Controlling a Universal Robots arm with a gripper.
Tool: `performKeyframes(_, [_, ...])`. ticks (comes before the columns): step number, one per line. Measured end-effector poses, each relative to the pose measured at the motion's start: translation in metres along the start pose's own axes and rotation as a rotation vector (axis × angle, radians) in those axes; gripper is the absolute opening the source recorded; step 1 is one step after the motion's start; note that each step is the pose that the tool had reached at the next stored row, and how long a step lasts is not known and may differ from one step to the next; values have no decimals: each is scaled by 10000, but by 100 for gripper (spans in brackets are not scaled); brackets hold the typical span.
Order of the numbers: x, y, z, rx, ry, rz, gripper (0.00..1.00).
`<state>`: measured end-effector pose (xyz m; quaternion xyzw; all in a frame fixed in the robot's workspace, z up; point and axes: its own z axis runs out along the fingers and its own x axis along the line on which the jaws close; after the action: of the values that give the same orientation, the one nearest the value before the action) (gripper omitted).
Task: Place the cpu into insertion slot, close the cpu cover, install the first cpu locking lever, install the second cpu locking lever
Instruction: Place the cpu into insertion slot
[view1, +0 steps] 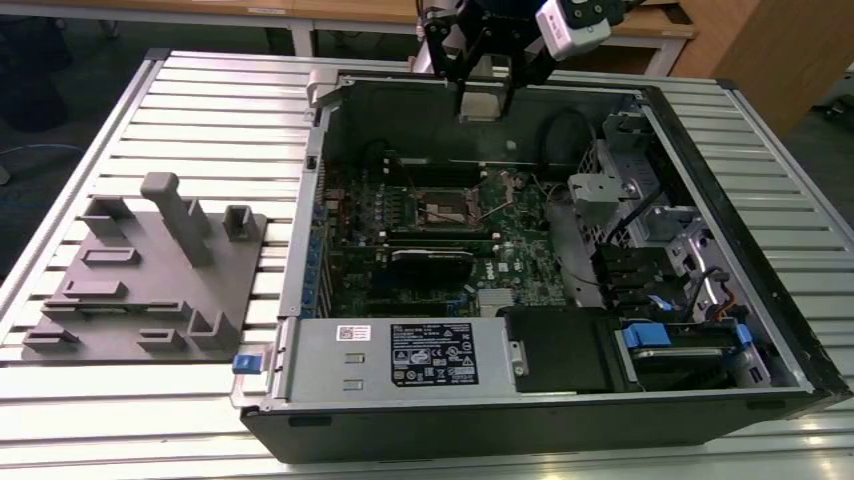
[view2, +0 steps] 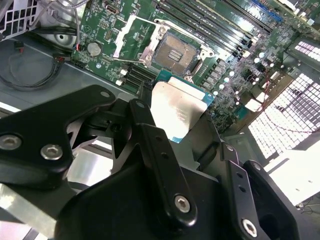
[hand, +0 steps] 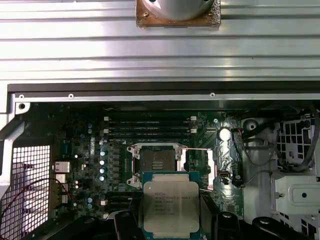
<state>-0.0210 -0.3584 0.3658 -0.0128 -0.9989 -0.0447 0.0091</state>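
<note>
Aluminium slat table (view1: 200, 100) carries open computer case (view1: 400, 440); gripper (view1: 481, 100) clamps cpu (hand: 171, 202) above; wood cabinet (view1: 767, 50) behind.

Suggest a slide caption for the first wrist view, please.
Gripper holds the cpu near the open computer case, its motherboard's insertion slot empty.

1. The arm (view1: 501, 25) reaches in from the top of the exterior view, its wrist pointed downward.
2. The gripper (view1: 481, 95) hangs at the end of it, up in the air and touching no surface.
3. Its black fingers (view2: 150, 140) are clamped on opposite edges of the cpu (hand: 171, 205).
4. In both wrist views the chip's silver top faces the cameras, between the dark linkages.
</note>
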Motion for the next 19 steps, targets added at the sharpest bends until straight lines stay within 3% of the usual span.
performKeyframes(19, [0,-4,50,-2,0,0,54])
